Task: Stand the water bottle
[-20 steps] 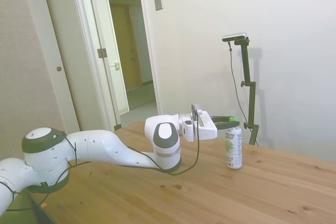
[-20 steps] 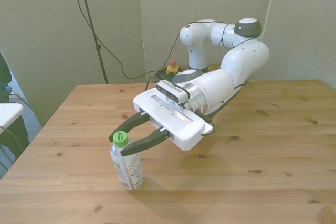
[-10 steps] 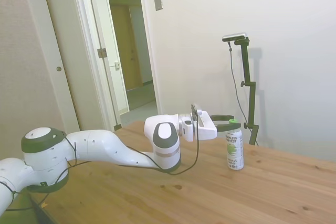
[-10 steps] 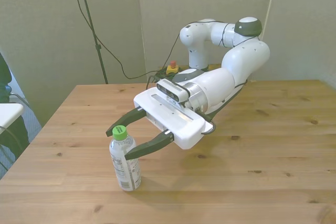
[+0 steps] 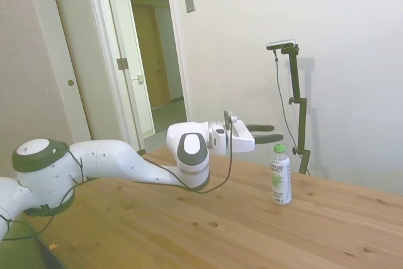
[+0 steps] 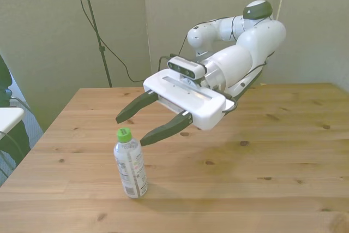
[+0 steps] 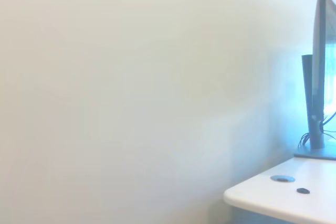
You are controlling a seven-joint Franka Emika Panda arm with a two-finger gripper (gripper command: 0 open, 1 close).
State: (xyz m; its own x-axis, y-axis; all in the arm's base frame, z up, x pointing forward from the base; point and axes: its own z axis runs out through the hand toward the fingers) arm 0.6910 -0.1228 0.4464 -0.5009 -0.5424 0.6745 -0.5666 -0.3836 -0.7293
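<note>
1. Nearest the front camera, the bottle [image 6: 130, 165] stands upright on the table [image 6: 262, 189], green cap up, label facing out, touching nothing. It sits toward 7 o'clock on the tabletop in that view.
2. Up and behind it, toward 1 o'clock from the cap, the gripper [image 6: 136, 129] hangs in the air with its jaws spread wide and empty. The side view confirms this: gripper [image 5: 272, 133] above the bottle [image 5: 281, 174], a clear gap between the dark fingertips and the cap.
3. Farther back, the arm [image 6: 240, 61] folds toward the base at 12 o'clock.
4. My judgement: the bottle is already standing, so only a clean retreat remains.
5. Risks from here:
   - A dip or sideways swing of the arm could clip the cap with a fingertip; a tall, narrow, light bottle would topple easily.
   - A knock to the table might rock it for the same reason.
6. The wrist view shows only a pale wall [image 7: 131, 87] and the corner of another white table [image 7: 278, 198] with a monitor on it; the bottle is out of its sight.
</note>
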